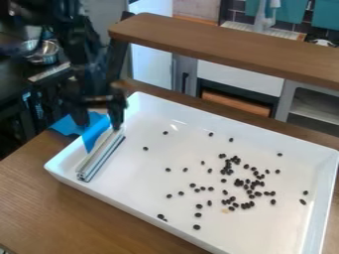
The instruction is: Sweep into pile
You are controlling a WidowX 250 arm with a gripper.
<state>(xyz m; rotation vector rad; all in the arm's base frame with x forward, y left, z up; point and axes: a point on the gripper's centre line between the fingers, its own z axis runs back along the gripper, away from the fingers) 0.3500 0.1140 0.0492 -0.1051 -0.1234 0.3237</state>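
Apparently at the set-up for a rightward stroke, to judge from the black two-finger gripper (99, 120) hanging over the left end of the white rectangular tray (159, 225), right at the blue sheet-like piece (96, 133) on the sweeping tool. Impossible to tell whether clenched on that piece or released around it, so no certain state for the jaws. Just beneath, see the long silvery metal bar (101, 158) lying inside the tray, along its left wall, well apart from the main cluster.

Moving right, find a few strays among the small black oval beans (238, 183) across the tray's middle, then a loose, uneven cluster right of centre, and a couple more near the right wall. Not yet a proper pile, by the look of it. For the next move, secure the tool first, keep the bar low and level against the tray floor, then push rightward, gathering left-hand strays into the cluster. Beware of tilting the bar and letting beans slip beneath or round its ends.
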